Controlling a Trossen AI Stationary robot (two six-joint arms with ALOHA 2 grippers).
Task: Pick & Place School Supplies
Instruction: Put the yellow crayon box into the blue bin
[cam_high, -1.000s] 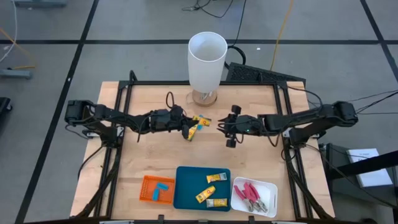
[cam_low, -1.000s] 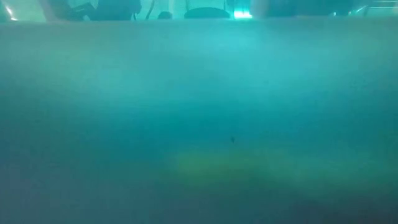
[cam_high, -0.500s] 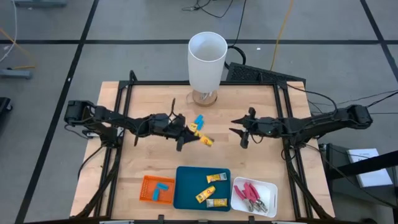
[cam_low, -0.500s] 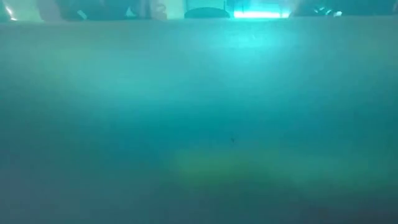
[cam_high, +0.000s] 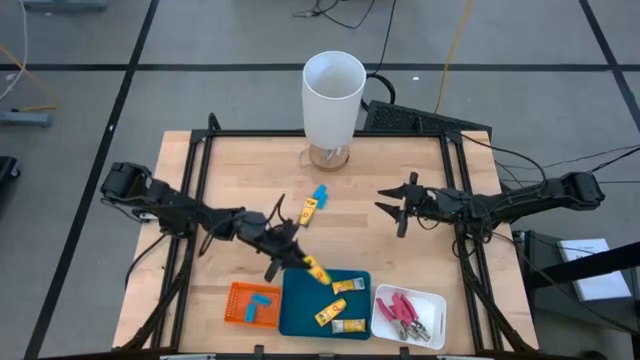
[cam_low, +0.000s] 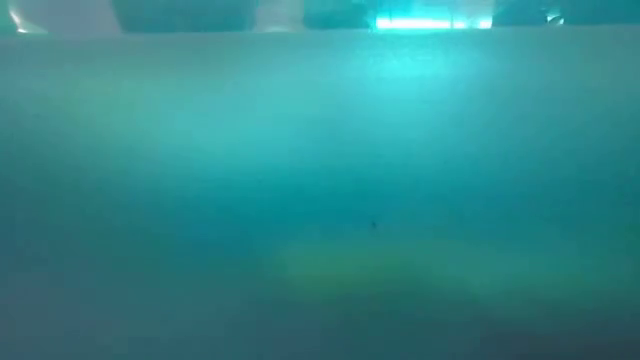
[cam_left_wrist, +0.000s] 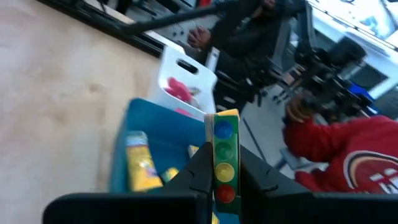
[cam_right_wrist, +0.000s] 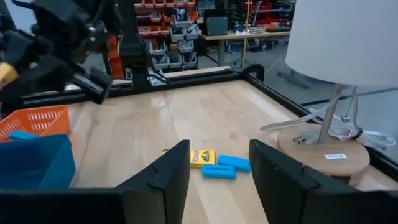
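The left claw (cam_high: 297, 262) grips a yellow rectangular piece with coloured dots (cam_left_wrist: 225, 152) above the teal plastic tray's (cam_high: 300, 315) edge; the right claw (cam_high: 392, 207), released, hovers beyond that tray.

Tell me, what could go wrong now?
The left gripper holds a yellow piece by one end at the teal tray's edge; released too soon, it might land on the table. It could also knock pieces already in the tray.
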